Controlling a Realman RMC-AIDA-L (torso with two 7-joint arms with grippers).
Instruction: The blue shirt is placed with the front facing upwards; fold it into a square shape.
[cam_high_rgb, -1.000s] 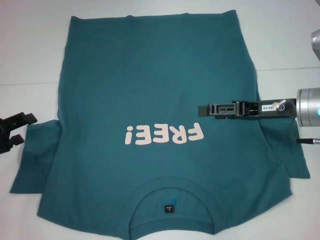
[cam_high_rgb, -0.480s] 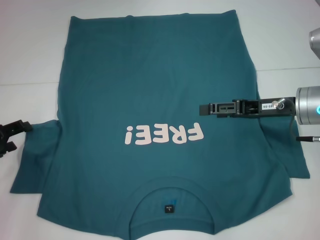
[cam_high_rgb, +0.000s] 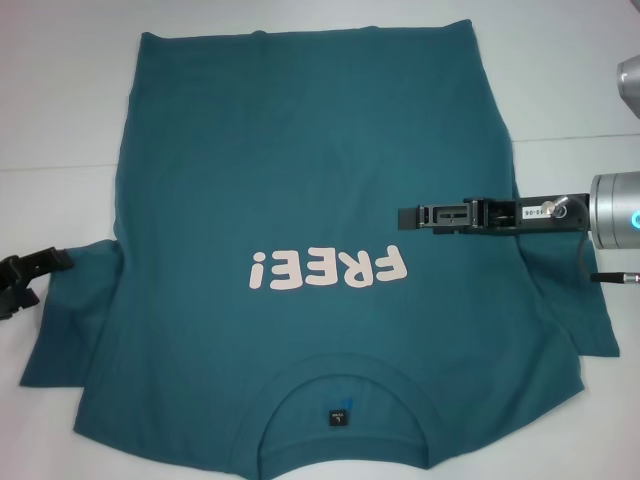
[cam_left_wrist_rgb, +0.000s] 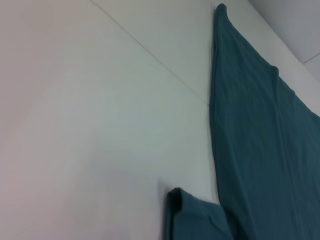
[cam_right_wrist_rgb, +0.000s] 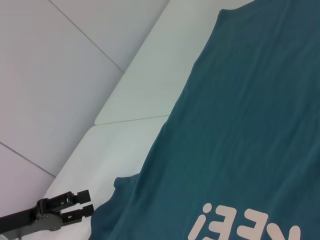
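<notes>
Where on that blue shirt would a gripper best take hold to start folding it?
Probably at a sleeve. The blue shirt lies flat, front up, so its middle offers no edge to pinch. Its left sleeve sticks out sideways near the left gripper, which could come in low from the outer side and pinch the sleeve's free edge. The right gripper hovers over the shirt's body.

Bright, even, diffuse overhead lighting; hardly any glare on the white desk. Faint soft shadows along the blue shirt edges. Left wrist view perhaps slightly soft; pinkish tint at its margin.
</notes>
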